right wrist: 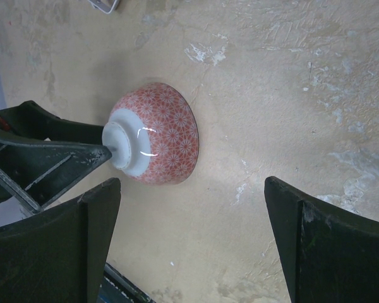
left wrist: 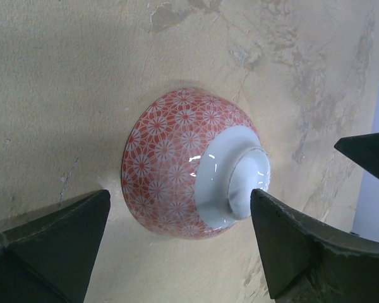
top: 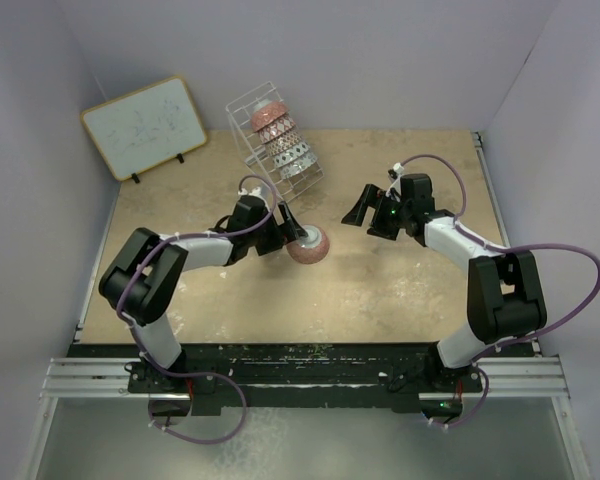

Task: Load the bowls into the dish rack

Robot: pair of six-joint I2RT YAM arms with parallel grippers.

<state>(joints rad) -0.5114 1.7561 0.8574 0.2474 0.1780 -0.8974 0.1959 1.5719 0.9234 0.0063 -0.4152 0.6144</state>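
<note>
The red patterned bowl lies upside down on the table, near the dish rack, which holds several bowls. We judge it glazed ceramic: stiff, slick and breakable, best taken by the raised foot ring or the rim. Our left pincer reaches low, spread open around the foot with one fingertip beside it. The right pincer hovers open, well apart.
</note>
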